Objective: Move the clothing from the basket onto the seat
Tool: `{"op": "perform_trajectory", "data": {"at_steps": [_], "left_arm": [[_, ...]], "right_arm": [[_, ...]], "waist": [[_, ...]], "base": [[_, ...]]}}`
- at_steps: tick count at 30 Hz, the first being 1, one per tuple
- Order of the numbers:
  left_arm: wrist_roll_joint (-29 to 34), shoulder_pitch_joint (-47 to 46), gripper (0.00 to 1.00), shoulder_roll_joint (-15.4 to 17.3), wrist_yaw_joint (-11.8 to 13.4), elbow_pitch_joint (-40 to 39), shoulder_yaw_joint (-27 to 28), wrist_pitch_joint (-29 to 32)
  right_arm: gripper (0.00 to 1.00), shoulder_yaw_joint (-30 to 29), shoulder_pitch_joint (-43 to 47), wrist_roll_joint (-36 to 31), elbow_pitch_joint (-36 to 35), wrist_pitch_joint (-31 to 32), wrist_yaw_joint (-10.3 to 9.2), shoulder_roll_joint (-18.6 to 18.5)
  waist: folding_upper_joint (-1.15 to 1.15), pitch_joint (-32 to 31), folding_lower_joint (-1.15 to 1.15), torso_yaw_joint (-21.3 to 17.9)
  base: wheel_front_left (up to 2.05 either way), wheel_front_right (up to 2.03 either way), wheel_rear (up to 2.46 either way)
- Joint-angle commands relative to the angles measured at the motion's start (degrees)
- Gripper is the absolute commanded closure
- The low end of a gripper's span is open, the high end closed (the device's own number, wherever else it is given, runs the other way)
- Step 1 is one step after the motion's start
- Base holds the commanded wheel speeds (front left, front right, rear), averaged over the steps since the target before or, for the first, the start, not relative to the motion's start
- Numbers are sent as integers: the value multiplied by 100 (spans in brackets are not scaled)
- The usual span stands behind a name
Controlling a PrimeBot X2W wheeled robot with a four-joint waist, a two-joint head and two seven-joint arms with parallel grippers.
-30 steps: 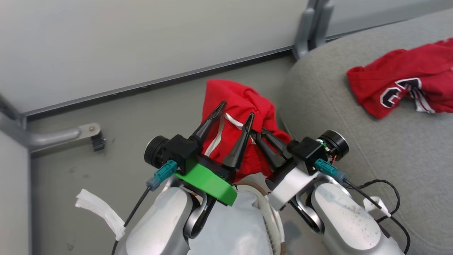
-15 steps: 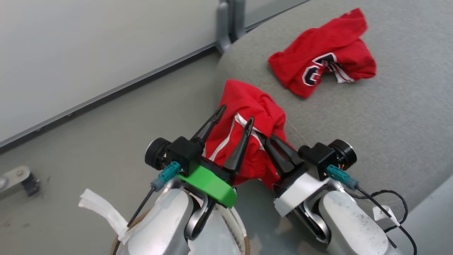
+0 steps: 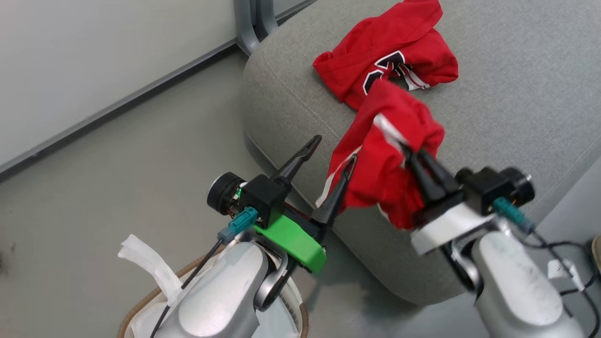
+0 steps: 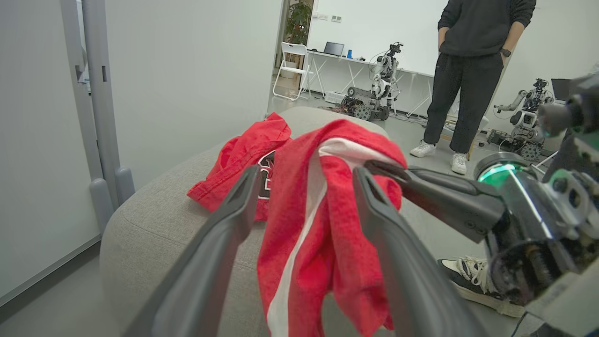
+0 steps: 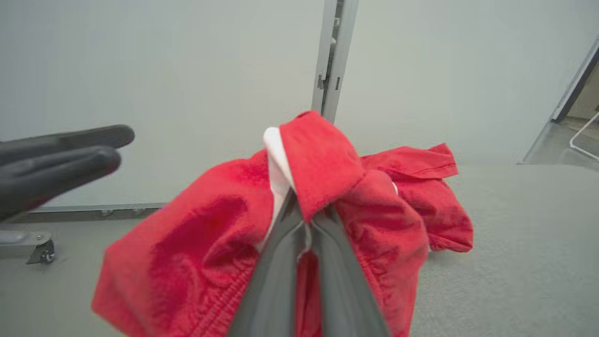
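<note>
The right tool (image 3: 412,154) is clamped shut on a fold of the red striped garment (image 3: 375,178), which hangs from it over the front edge of the grey seat (image 3: 516,103). The left tool (image 3: 334,149) holds nothing, its 2 fingers spread wide just beside the cloth. The numbered jersey (image 3: 385,61) lies crumpled on the seat behind. The basket (image 3: 149,297) sits on the floor.

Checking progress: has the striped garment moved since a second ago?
Yes. The striped garment went from beside the seat to over its edge, near the jersey.
</note>
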Motion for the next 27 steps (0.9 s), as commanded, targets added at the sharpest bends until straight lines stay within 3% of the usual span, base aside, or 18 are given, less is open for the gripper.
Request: {"op": "perform_trajectory", "data": {"at_steps": [1,6,17,27], "left_arm": [[32,-93,0,101,-20,25,40,-2],[183,-205,0,227,-21,-9,145,-2],[315,-769,0,390,-21,29,-36,-2],[420,-1455,0,479,-21,-6,-377,-2]], "right_arm": [[100,-110,-257,-42,-50,-28,-6,-98],[100,-496,-1092,-124,17,-29,-6,-476],[100,-1443,-2758,-383,709,-27,-7,-1343],[100,-2214,-3483,-704,1881,-22,-6,-1429]], "waist": [[0,226,0,-15],[0,635,0,7],[0,1674,0,549],[0,2607,0,1078]], "base": [[0,0,0],[0,0,0],[0,0,0],[0,0,0]]}}
